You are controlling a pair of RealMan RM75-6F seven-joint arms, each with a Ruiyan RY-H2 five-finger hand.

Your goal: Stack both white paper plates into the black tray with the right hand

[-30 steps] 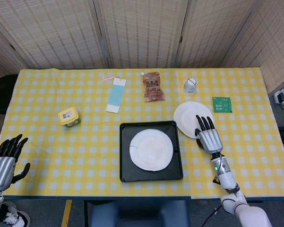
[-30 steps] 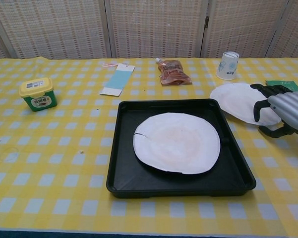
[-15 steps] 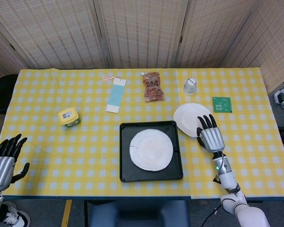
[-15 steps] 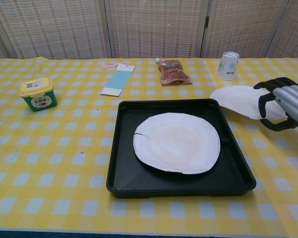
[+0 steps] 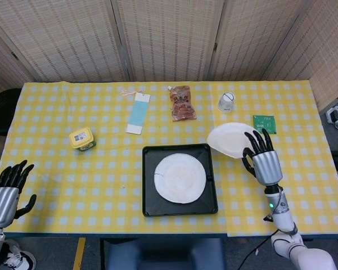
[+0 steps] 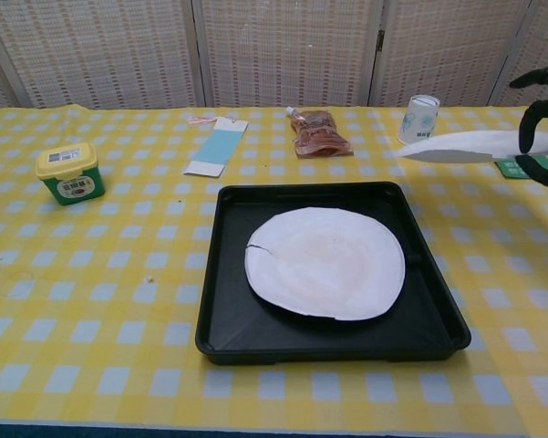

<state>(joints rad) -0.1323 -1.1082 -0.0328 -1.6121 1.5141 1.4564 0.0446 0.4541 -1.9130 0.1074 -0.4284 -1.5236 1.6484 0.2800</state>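
Plates: one white paper plate (image 5: 180, 178) flat in black tray (image 5: 149, 181); second plate (image 6: 479, 146) held clear of table by right hand (image 5: 262, 159), pinched at rim, right of tray. Woven screens (image 5: 169, 39) behind table. Table (image 5: 73, 169) under yellow-white check cloth. Left hand (image 5: 7, 191) at near left corner, fingers spread, holding nothing. Blue card (image 5: 138, 113), brown pouch (image 5: 181, 103), yellow-lidded green tub (image 5: 82, 138), green packet (image 5: 264, 122), paper cup (image 5: 226, 102); labels too small to read.

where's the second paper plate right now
The second paper plate is held in the air by the right hand, right of the black tray, near the paper cup.
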